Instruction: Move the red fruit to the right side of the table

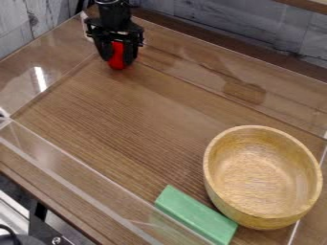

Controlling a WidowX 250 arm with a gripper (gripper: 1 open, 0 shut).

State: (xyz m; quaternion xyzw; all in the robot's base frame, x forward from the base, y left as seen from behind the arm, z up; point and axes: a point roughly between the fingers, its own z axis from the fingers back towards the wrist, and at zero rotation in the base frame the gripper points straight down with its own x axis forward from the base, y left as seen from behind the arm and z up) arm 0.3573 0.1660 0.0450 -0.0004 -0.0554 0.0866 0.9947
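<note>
The table is brown wood with low clear walls around it, and a grey wall stands behind it. Far away in the left corner, the gripper points straight down at the table. The red fruit sits right there between its two black fingers, down on the wood. The fingers stand close on both sides of the fruit. I cannot tell if they are squeezing it yet or only standing beside it.

On the near right there is a round wooden bowl. Just beside it, at the near edge, lies a flat green block.

What could go wrong? The fruit is small, shiny and round. If the fingers pinch it off to one side, I think it could pop out and roll away. If they do not squeeze enough, it could slip and drop when the arm lifts. The fruit has a long way to go, all across to the right side. The bowl takes up a lot of that side, so the fruit could land in the bowl or bump it. The clear walls are near too, and the arm could hit one.
</note>
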